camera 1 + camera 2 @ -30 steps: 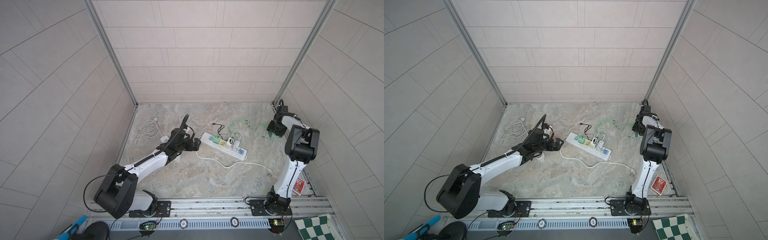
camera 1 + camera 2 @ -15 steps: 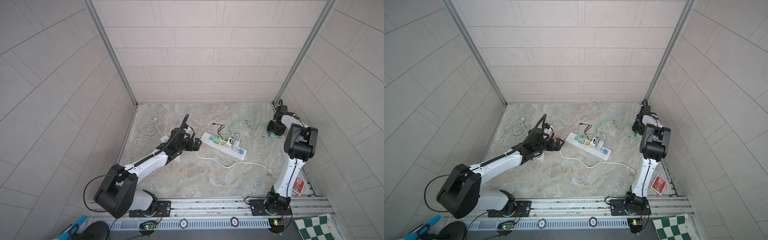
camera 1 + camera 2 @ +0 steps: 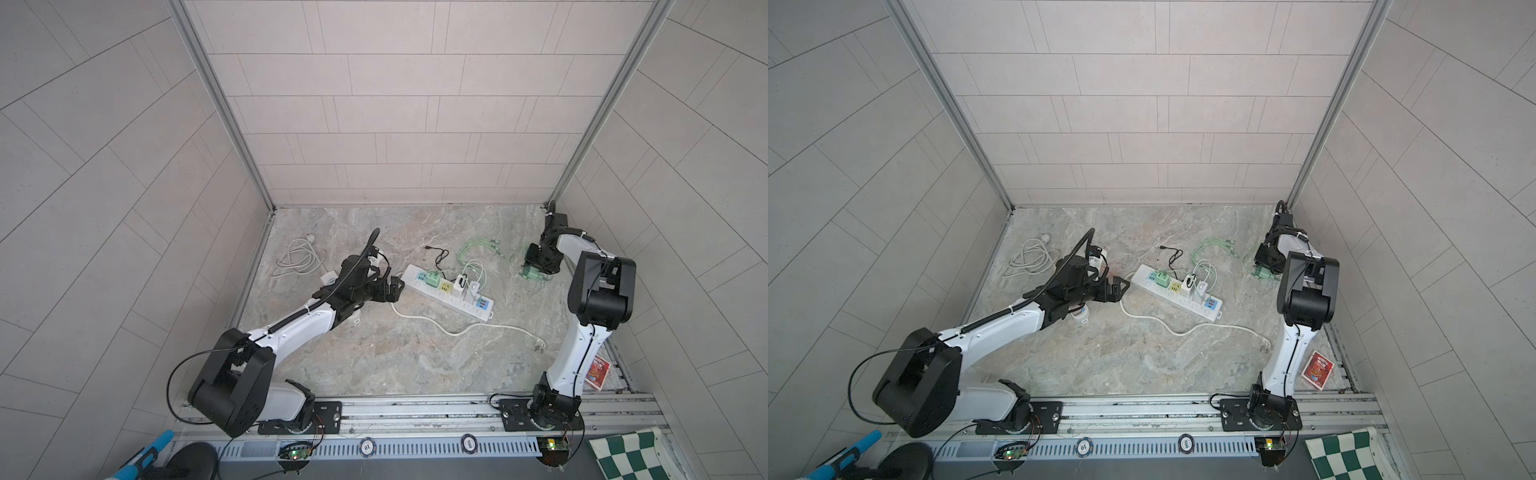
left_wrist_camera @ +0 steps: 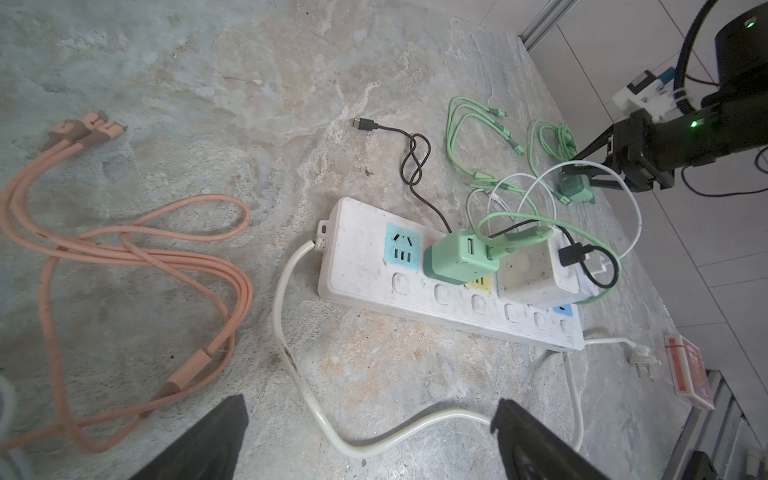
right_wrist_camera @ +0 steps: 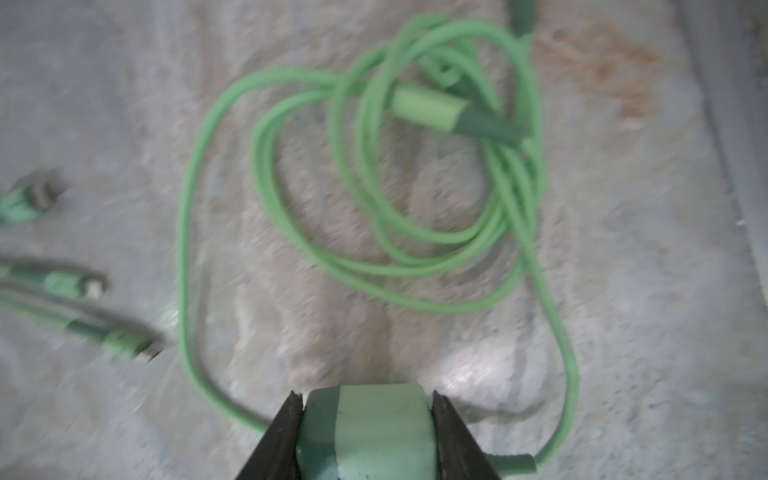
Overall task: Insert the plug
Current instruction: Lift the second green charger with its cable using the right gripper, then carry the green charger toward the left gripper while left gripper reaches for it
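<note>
A pale green plug [image 5: 365, 432] rests on the stone floor at the far right, and a thin green cable runs from it. My right gripper [image 5: 365, 395] is shut on the plug, with a black finger pressed against each side. In both top views the plug [image 3: 533, 273] [image 3: 1264, 273] lies just below the right gripper [image 3: 537, 266]. The white power strip [image 3: 451, 293] [image 4: 365, 266] lies in the middle with several chargers plugged in. A blue socket [image 4: 401, 249] at its near end is free. My left gripper [image 4: 370, 411] stands open beside that end, over the strip's white cord.
A green cable coil [image 5: 415, 174] lies just beyond the plug. Orange cables [image 4: 124, 253] and a white cable coil [image 3: 297, 262] lie on the left. A black USB cable [image 4: 411, 158] sits behind the strip. A red card box [image 3: 598, 372] lies by the right arm's base. Tiled walls close in on three sides.
The right gripper's jaws have closed in onto the green plug, and its arm has shifted slightly. The left arm has stayed still and open.
</note>
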### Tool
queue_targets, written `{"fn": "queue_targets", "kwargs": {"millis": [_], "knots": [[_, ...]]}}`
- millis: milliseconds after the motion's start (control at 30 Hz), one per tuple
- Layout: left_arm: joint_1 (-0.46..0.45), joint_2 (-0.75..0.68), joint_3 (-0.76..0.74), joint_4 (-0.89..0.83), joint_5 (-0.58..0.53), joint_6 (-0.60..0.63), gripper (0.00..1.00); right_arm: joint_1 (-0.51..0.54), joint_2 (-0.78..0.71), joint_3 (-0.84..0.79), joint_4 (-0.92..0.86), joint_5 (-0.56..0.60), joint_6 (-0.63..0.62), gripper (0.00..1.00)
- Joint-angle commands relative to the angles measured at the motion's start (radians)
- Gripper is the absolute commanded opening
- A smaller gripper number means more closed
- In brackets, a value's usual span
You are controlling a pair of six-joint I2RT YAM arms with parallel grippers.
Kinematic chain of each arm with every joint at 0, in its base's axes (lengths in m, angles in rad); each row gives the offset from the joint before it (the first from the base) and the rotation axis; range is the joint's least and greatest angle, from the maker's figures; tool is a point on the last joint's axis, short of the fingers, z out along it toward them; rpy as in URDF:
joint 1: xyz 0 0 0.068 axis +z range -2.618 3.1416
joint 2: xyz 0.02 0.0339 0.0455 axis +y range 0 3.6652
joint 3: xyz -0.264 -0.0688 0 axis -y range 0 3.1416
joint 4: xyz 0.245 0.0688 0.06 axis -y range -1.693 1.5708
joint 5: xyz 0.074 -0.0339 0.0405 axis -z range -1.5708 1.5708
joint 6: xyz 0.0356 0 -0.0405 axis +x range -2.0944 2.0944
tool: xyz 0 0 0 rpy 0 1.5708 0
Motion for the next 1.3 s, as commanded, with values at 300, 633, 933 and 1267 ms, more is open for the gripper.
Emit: {"fn": "queue_targets", "kwargs": {"millis": [300,633,933,1267], "knots": [[-0.097,-0.138,0.000,-0.040,-0.105,0.362,1.00,0.329,-0.233,-0.035,-0.026,-0.202,-0.145,0.17],[-0.145,-0.080,0.045,0.050,-0.046,0.492,1.00,0.484,-0.374,-0.137,0.116,-0.349,-0.009,0.14],[-0.157,0.071,0.204,0.101,0.019,0.496,1.00,0.573,-0.392,-0.054,0.149,0.052,-0.037,0.14],[-0.157,0.152,0.236,0.211,0.104,0.593,1.00,0.584,-0.326,-0.043,0.267,-0.125,0.048,0.15]]}}
